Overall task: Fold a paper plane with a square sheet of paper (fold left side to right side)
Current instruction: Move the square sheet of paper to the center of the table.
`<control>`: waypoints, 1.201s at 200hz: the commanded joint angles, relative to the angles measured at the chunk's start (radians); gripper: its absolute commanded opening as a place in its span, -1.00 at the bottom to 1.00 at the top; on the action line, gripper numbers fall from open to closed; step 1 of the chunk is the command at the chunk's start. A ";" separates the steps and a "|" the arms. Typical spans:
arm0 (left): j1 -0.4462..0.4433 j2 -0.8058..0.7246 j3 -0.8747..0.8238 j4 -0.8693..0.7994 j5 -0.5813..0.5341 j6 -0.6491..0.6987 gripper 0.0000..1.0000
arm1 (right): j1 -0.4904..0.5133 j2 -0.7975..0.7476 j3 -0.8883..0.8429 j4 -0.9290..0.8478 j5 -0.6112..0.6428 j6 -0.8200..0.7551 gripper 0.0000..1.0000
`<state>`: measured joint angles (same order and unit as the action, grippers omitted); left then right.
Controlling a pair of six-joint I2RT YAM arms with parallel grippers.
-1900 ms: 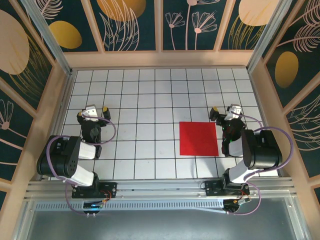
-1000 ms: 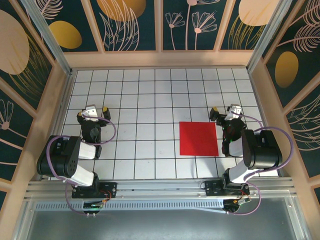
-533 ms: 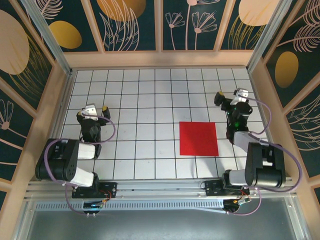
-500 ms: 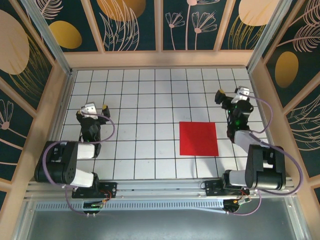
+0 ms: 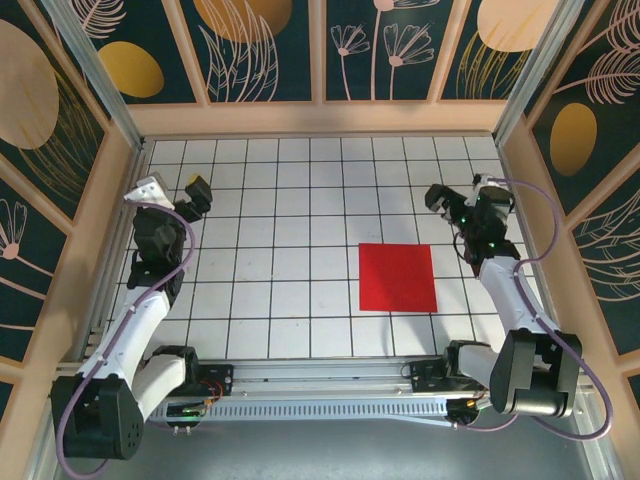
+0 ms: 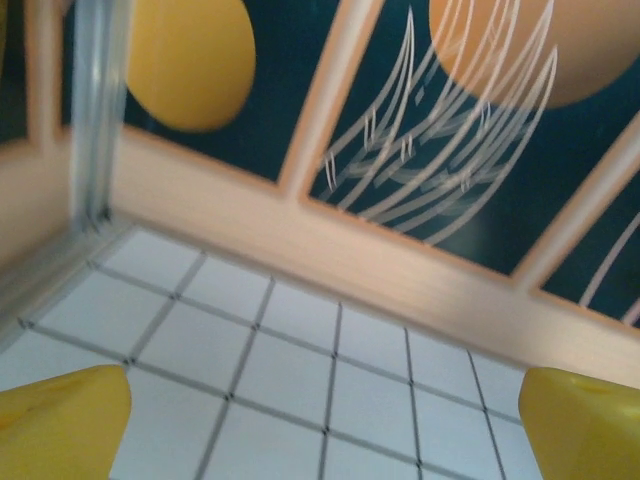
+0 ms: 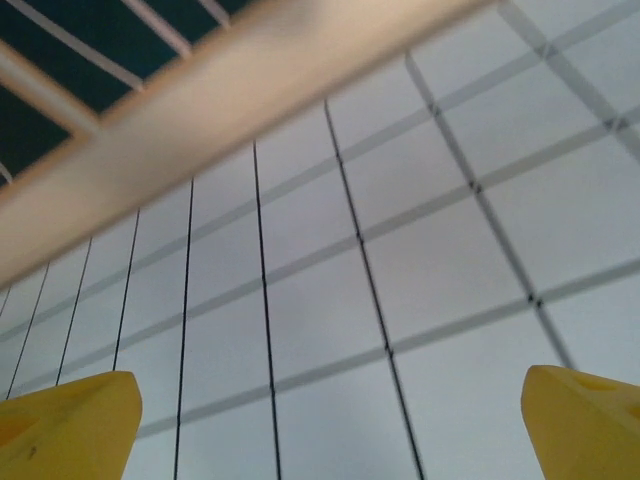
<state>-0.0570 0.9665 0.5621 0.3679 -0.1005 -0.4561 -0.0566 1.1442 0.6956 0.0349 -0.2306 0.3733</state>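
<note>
The square sheet of paper (image 5: 397,277) is bright red and lies flat and uncreased on the white grid table, right of centre in the top view. A paper plane is out of view. My left gripper (image 5: 172,191) hangs open over the far left of the table, well away from the sheet. My right gripper (image 5: 462,192) is open too, raised beyond the sheet's far right corner and not touching it. In the left wrist view the left gripper (image 6: 325,430) has its yellow fingertips (image 6: 60,420) spread wide over bare tiles. The right gripper (image 7: 325,425) looks the same in its wrist view.
The white grid table (image 5: 300,200) is fenced by wooden rails and patterned dark walls (image 5: 320,50) at the back and sides. The back rail (image 6: 400,270) is close ahead of the left gripper. The arm bases sit along the near edge (image 5: 320,375).
Both arms have unfolded and reached away from the near edge, the left gripper toward the far left and the right gripper farther back. The red sheet has stayed where it was.
</note>
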 commanded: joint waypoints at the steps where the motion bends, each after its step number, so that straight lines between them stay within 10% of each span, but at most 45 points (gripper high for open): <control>1: 0.008 0.005 0.001 -0.222 0.169 -0.231 0.98 | 0.027 0.039 0.015 -0.179 -0.175 0.071 0.89; 55: 0.003 0.114 -0.065 -0.170 0.455 -0.385 0.97 | 0.190 0.202 0.021 -0.207 -0.296 0.065 0.83; 240: -0.075 0.195 -0.036 -0.139 0.409 -0.377 0.98 | 0.370 0.448 0.000 -0.063 -0.330 0.184 0.64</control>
<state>-0.1242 1.1557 0.4904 0.2276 0.3138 -0.8425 0.2802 1.5467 0.6720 -0.0654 -0.5705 0.4942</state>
